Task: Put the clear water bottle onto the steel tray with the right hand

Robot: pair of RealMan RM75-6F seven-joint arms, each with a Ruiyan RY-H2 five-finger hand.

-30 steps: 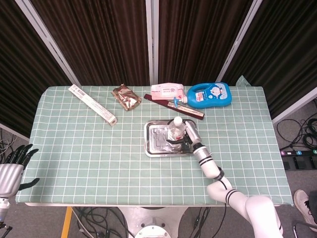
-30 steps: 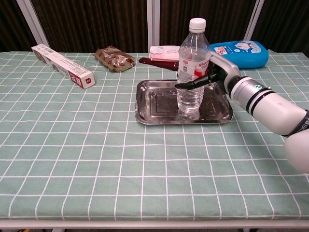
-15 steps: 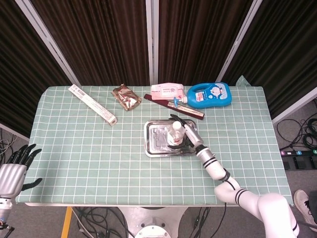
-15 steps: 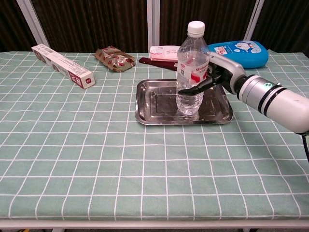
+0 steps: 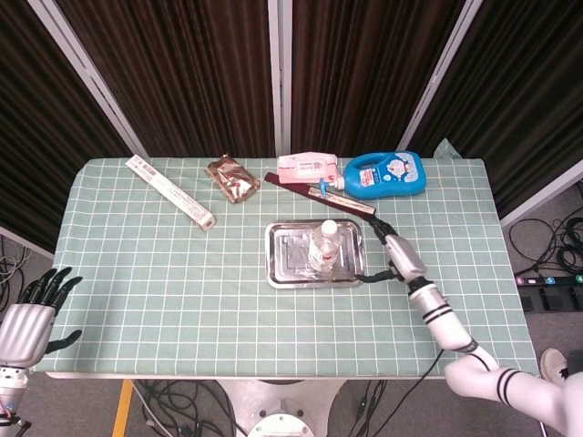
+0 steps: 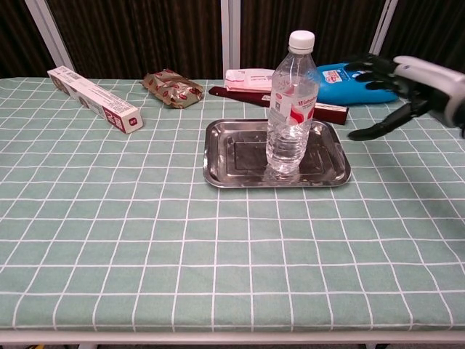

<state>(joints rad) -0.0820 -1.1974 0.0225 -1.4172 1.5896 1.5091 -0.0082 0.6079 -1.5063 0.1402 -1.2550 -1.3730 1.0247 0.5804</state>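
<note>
Released a moment ago, the bottle [image 6: 290, 102] now stands upright on its own in the tray [image 6: 218, 163], toward the tray's right half, while the right hand [image 6: 396, 83] has pulled away to the right of the tray and hovers above the cloth with its fingers spread and nothing in them. Seen from the head camera, that hand [image 5: 393, 254] sits just off the tray's right edge, apart from the bottle [image 5: 325, 244]. Far left of the tray, off the table's corner, the left hand [image 5: 32, 314] hangs with fingers fanned apart, holding nothing.

By the look of it the placement is done. Clear thin plastic of this sort likely dents under a hard squeeze and feels slick; tall and narrow, it would tip easily, so the labelled middle is the sensible place to take hold. Any water level is hard to make out. Apart from the bottle, the tray [image 5: 282, 264] carries nothing. Behind the tray lie a blue bottle [image 6: 360, 80], a pink pack [image 6: 248, 78], a snack bag [image 6: 172, 88] and a long box [image 6: 93, 98].
</note>
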